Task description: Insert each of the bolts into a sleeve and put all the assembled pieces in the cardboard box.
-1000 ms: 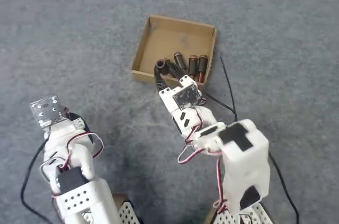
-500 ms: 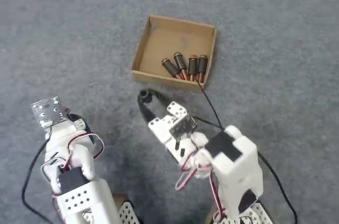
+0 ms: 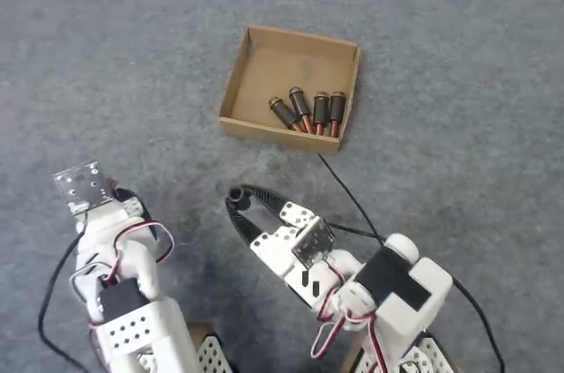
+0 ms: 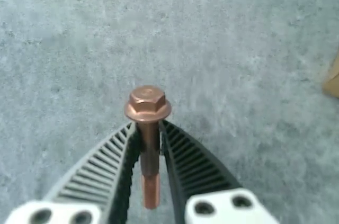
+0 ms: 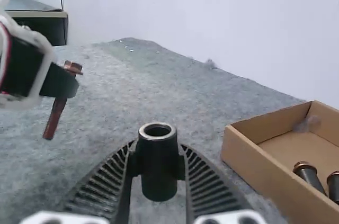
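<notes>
Right wrist view: R claw (image 5: 157,149) grips sleeve (image 5: 157,171), bore up; L claw (image 5: 62,83) holds bolt (image 5: 55,113) tip-down, well aside.

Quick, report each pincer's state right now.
Left pincer: shut on the copper bolt.
Right pincer: shut on the black sleeve.

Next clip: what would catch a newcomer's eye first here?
The copper bolt clamped in the left gripper over grey carpet, and the black sleeve gripped by the right gripper, its open end showing. Beyond them, the cardboard box holds four assembled pieces side by side against its wall nearest the arms.
</notes>
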